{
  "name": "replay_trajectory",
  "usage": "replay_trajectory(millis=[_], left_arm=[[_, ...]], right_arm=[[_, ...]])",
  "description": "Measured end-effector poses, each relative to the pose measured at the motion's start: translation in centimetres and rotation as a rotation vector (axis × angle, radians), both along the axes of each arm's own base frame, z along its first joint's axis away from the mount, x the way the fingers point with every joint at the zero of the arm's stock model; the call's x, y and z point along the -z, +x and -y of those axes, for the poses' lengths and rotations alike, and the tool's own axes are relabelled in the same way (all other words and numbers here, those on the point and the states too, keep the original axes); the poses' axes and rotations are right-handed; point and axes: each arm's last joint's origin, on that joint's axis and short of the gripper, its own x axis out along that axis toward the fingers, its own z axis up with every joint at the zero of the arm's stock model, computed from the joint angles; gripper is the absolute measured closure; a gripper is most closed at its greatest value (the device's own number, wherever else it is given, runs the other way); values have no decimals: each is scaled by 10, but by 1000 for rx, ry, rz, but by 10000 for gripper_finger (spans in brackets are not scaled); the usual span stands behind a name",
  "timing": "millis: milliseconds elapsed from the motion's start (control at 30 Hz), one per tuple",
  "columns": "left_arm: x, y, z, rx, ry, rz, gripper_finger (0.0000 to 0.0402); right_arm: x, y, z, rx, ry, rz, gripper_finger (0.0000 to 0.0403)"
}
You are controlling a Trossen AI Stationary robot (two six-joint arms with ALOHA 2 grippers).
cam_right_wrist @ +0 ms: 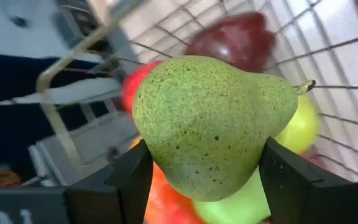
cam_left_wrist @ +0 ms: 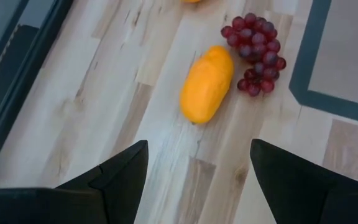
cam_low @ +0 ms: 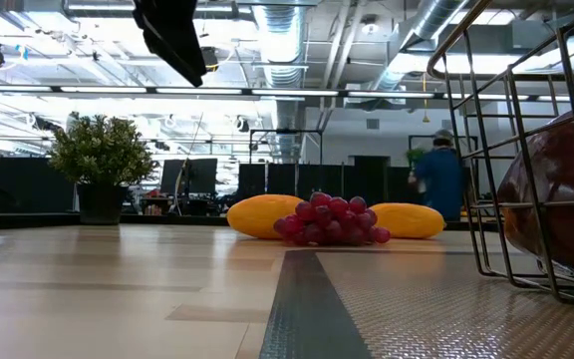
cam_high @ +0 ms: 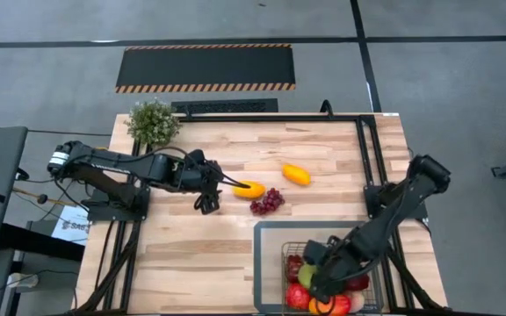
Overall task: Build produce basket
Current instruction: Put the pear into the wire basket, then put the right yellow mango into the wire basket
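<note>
- Your right end effector (cam_right_wrist: 204, 168) has its fingers closed on a green pear (cam_right_wrist: 213, 124), gripped across the fat lower half, and it hangs over the wire basket (cam_high: 267, 230) with fruit already lying below it.
- Directly beneath the pear you can see a dark maroon fruit (cam_right_wrist: 238, 38), a yellow-green apple (cam_right_wrist: 300, 127) and red pieces (cam_right_wrist: 169, 202); in the high view the right end effector (cam_high: 321, 283) sits over that pile at the basket's near end.
- I judge the step in hand to be the drop: the pear is above the basket, not yet let go. You only need to spread the fingers here, low enough that it settles among the others and doesn't bounce over the rim.
- Your left end effector (cam_left_wrist: 197, 171) is wide open and holds nothing. It hovers above the bench (cam_high: 200, 254), with the orange mango (cam_left_wrist: 207, 84) just ahead of its fingertips and the purple grape bunch (cam_left_wrist: 257, 53) touching or nearly touching that mango's far side.
- A second orange mango (cam_high: 296, 175) lies farther out, well apart from both end effectors.
- For the left arm, next comes going down over the near mango and closing across its narrow width, while keeping clear of the grapes.
</note>
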Motion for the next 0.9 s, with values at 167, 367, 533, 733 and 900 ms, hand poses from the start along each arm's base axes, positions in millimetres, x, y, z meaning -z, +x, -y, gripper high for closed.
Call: replay_trajectory(millis=[167,367,533,733,900], left_arm=[[0,0,-1,-8,-1,1,130],[0,0,-1,-8,-2,-5,130],[1,-1,-1,1,-17,-10,130],[2,-2,2,51,-109,-38,130],[3,-4,2,43,-131,-58,130]], right_arm=[[8,8,7,6,-41,-27,114],[7,15,18,38,-39,-34,19],[5,19,24,11,-37,-29,21],[-45,18,52,-20,-19,81,28],[-77,19,100,33,-192,161,22]])
